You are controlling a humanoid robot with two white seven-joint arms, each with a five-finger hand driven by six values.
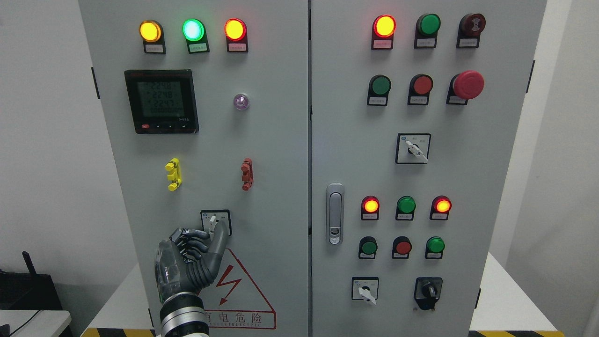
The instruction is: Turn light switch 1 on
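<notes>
A small rotary selector switch (214, 218) with a white knob sits in a black-framed plate on the lower part of the left cabinet door (262, 154). My left hand (209, 232) comes up from the bottom edge and is at this switch. One long finger (221, 236) lies along the knob's right side, and the other fingers curl in at its lower left, so the hand closes on the knob's lower end. The knob's top still shows and points roughly straight up. My right hand is out of view.
Above the switch are a yellow clip (173, 174), a red clip (246, 174), a digital meter (161, 101) and three lit lamps. The right door (496, 187) carries lamps, push buttons, a red emergency stop (468, 85), more selector switches and a door handle (334, 214).
</notes>
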